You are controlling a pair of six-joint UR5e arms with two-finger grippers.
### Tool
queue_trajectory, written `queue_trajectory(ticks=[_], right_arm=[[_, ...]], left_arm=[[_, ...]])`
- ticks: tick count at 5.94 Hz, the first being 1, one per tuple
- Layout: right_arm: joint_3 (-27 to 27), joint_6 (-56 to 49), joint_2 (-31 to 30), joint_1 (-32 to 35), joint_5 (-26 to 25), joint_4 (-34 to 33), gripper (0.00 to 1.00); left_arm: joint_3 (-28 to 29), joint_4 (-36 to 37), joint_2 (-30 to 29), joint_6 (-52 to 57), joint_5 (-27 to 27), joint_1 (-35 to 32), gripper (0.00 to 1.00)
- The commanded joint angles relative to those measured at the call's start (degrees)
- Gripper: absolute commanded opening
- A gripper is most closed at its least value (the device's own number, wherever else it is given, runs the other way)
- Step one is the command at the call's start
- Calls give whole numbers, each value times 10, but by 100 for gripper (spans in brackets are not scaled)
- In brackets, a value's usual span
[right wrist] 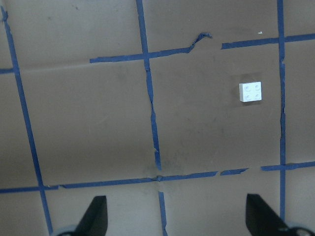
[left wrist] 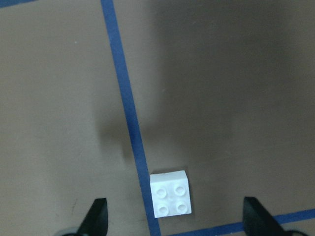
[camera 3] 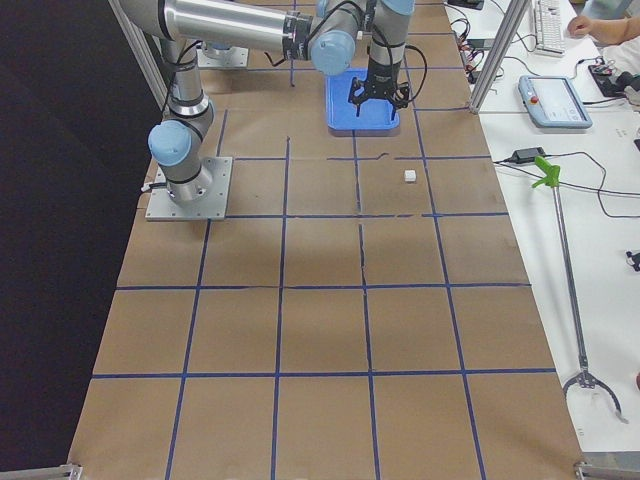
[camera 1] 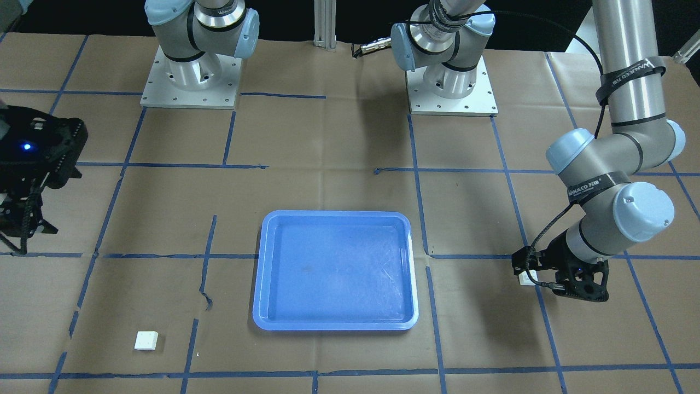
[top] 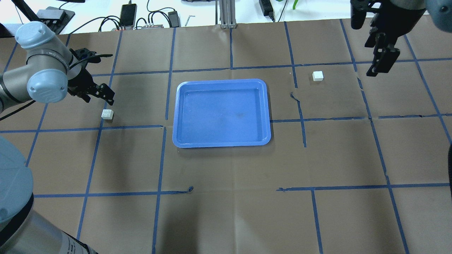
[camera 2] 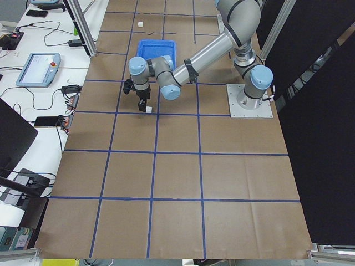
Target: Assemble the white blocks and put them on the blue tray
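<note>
left arm [top: 39,77] reaches out to the left side, elbow bent, wrist folded down. left gripper [top: 99,98] sits low, pointing straight down, jaws spread wide with nothing between the fingers. over on the right, the right arm [camera 3: 230,25] stretches far out, and the right gripper [top: 380,70] hangs high, also aimed down, its jaws wide apart and gripping nothing.

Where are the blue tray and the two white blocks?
blue tray [top: 177,116], overhead exterior view, on its left rim.
left white block [top: 107,114], overhead exterior view, on its studded top.
right white block [top: 317,76], overhead exterior view, on its top face.
</note>
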Motion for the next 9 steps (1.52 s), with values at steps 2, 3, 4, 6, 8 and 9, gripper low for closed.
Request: queue_trajectory(ticks=[2,3,4,6,8,9], right_arm=[[-164,-135,155,-12,87,18,100],[-163,-134,164,-13,90,19,100],[-162,-130,169,-14,130,14,100],[-156,-134,224,-76,279,16,99],[-86,-141,249,-98,398,2,99],[-33,-166,252,-99,413,-64,99]], left_arm=[[-18,31,-18,1,3,3,85],[-10,11,-11,0,13,3,60],[-6,-7,-5,-1,16,3,32],[-3,-14,-4,-1,17,3,8],[13,-41,26,8,15,-31,8],[18,-50,48,22,16,-127,8]])
